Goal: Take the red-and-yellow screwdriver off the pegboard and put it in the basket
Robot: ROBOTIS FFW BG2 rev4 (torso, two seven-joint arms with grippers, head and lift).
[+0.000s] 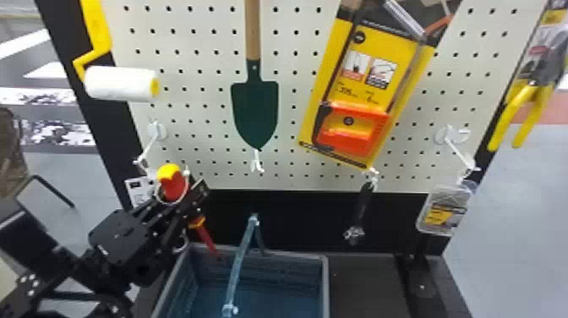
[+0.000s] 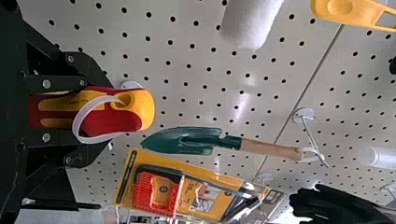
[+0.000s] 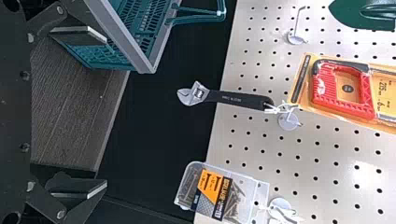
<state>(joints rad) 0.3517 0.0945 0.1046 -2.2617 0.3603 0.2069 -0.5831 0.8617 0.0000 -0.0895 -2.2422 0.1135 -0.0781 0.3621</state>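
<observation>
Left gripper [image 1: 188, 200] clasps the screwdriver [image 1: 172, 182], lower handle seemingly hidden.

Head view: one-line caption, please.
Left gripper holding the red-and-yellow screwdriver, blade slanting down toward the basket.

We note black print and small picture panels on the packaged saw's yellow card [image 1: 395, 46], and light and dark print with screw drawings on the clear box's orange-and-black label [image 3: 214, 195]. Fine lettering on the wrench handle [image 3: 240, 99] and the white tag [image 1: 140, 193]: too small for us.
</observation>
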